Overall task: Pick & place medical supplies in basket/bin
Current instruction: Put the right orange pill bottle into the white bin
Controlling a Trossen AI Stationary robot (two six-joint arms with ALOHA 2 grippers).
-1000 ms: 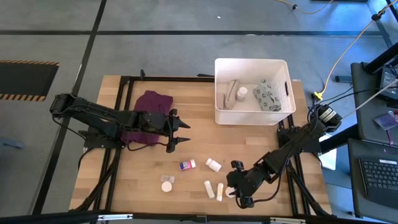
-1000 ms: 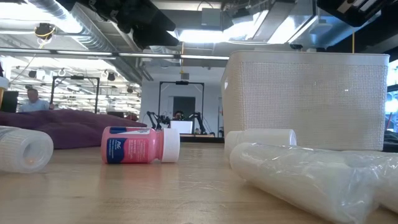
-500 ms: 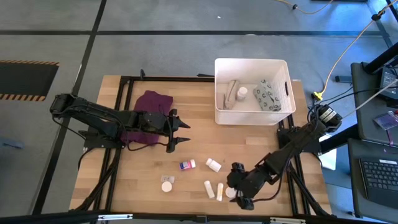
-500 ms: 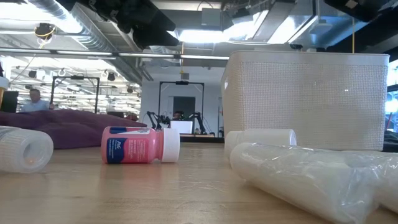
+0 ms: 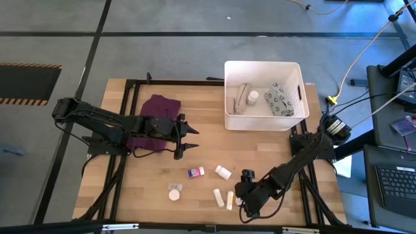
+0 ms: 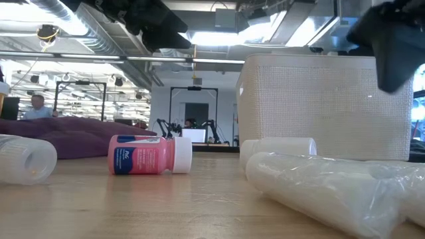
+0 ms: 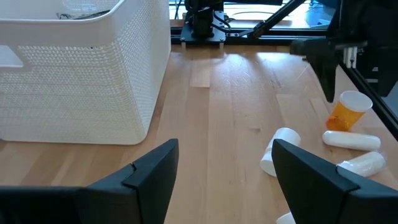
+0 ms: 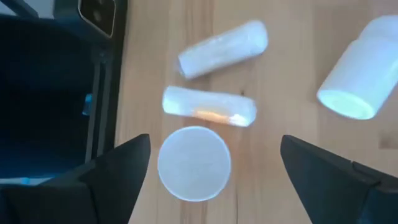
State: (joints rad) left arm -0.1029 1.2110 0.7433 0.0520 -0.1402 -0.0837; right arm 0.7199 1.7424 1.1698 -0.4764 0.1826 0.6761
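Several small supplies lie on the wood near the table's near edge: a pink bottle [image 5: 195,172], a white bottle [image 5: 223,171], a round white container [image 5: 174,193] and two white tubes [image 5: 218,195]. The white tub [image 5: 265,120] holds a beige roll [image 5: 242,97], a small white bottle [image 5: 252,97] and a grey patterned pouch [image 5: 281,99]. My right gripper [image 5: 244,194] hangs open above a round white cap [image 8: 194,163], its fingers on either side and clear of it. Beside the cap lies an orange-tinted tube [image 8: 209,104]. My left gripper [image 5: 195,139] waits open beside the purple cloth [image 5: 156,114].
The purple folded cloth lies under the left arm at the table's left. The tub stands at the far right. In the low view the pink bottle [image 6: 149,155] and a ribbed white container [image 6: 26,159] lie on their sides. Bare wood stretches between the tub and the loose items.
My right gripper has shifted slightly toward the table's left and come down over the items by the near edge; it now reaches lower at the top right of the low view, where only a part of it showed before. Its fingers have opened wider. Nothing on the table has moved.
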